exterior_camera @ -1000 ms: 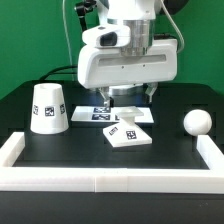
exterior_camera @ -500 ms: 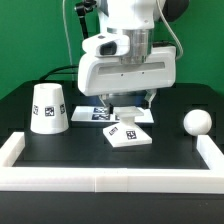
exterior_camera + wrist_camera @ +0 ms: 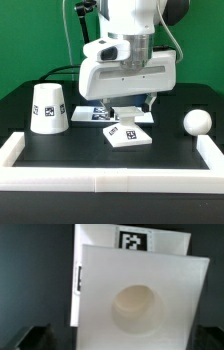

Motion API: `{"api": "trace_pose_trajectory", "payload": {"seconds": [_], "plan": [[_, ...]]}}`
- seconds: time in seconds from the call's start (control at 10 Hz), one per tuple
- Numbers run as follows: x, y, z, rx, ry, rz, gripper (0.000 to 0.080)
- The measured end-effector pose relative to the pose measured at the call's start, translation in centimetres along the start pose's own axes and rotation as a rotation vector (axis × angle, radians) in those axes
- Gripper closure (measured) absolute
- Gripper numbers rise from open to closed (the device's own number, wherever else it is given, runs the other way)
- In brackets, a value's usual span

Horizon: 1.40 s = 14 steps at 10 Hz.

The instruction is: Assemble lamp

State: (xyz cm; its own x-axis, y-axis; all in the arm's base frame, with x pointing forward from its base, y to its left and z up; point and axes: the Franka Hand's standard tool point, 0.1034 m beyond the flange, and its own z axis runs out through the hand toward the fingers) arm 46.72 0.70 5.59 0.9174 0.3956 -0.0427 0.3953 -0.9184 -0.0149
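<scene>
Directly beneath the fingers, the square base (image 3: 128, 134) is lying flat on the black table (image 3: 170, 150). The gripper (image 3: 128, 103) is already down around its top plate without touching. Its fingers (image 3: 150, 99) are standing wide apart and holding nothing, one out past each of two opposite sides of the base. In the wrist view the base is filling most of the picture, with its shallow round socket (image 3: 135, 306) facing up between the two dark fingertips.

Being square, the base is offering no long axis to choose. What matters is that its side edges are running nearly, though not quite, in line with the fingers' closing faces. The coming move is probably a squeeze across those two sides, perhaps with a slight twist of the wrist first.

Just beyond the base, the marker board (image 3: 95, 114) is lying close against it; whether they are touching I cannot tell. The cone shade (image 3: 47, 108) is standing well off to one side of the fingers and the round bulb (image 3: 196, 122) is resting well off to the other, both clear of the squeeze.
</scene>
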Motion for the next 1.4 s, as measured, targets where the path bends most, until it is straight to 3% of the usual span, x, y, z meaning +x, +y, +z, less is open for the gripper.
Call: {"api": "trace_pose_trajectory", "payload": {"seconds": [0.1,0.2,0.8,1.4], "plan": [[0.0,0.0,0.0,-0.001,0.002,-0.004,0.0215],[0.0,0.1,0.0,-0.001,0.003,-0.006,0.0268],[0.2,0.0,0.0,0.0,0.001,0.0,0.0267],[6.5,-1.5,-0.3,-0.011,0.047,0.046,0.0265]]}}
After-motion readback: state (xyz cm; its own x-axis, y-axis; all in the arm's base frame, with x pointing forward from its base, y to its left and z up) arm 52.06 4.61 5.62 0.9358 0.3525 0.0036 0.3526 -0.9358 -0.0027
